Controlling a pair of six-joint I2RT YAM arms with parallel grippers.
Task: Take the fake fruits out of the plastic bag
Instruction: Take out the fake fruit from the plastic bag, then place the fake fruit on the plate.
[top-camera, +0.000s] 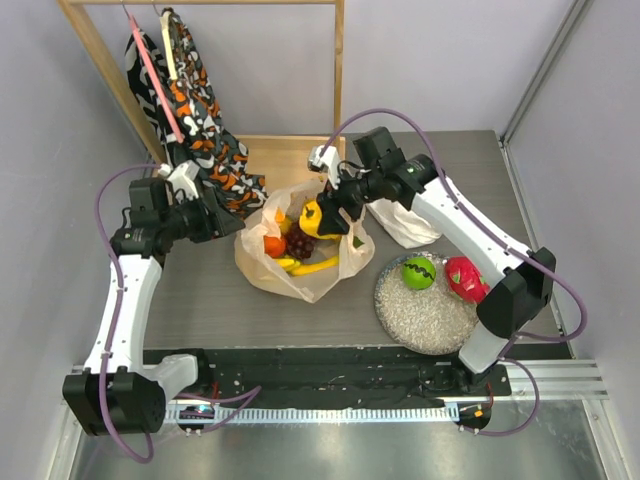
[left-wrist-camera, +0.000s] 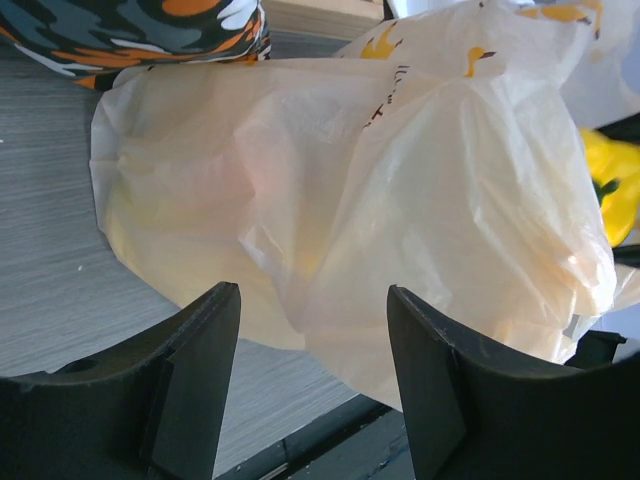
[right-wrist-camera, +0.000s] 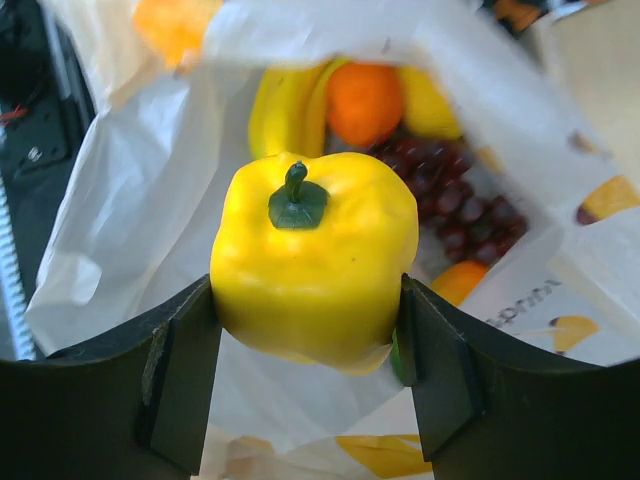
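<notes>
Pinched yellow pepper (right-wrist-camera: 315, 250) in right gripper (right-wrist-camera: 305, 310), just above open mouth of plastic bag (top-camera: 262, 268) at counter centre. Had left gripper (left-wrist-camera: 312, 330) spread at bag's left side, nothing clamped. Judged plate (top-camera: 420, 320) toward near right edge, closer to right arm.

One plastic bag (top-camera: 256, 262); at it one yellow pepper (top-camera: 312, 218), one banana bunch (top-camera: 315, 266), one grape cluster (top-camera: 299, 243); right of it one plate (top-camera: 420, 322), one watermelon (top-camera: 418, 272), one dragon fruit (top-camera: 463, 279).

The bag (top-camera: 258, 268) at the table's (top-camera: 200, 300) middle holds fruits (top-camera: 298, 245), a pepper (top-camera: 312, 218) above its mouth; right of it, a plate (top-camera: 420, 322) carries watermelon (top-camera: 418, 272) and dragon fruit (top-camera: 463, 278).
</notes>
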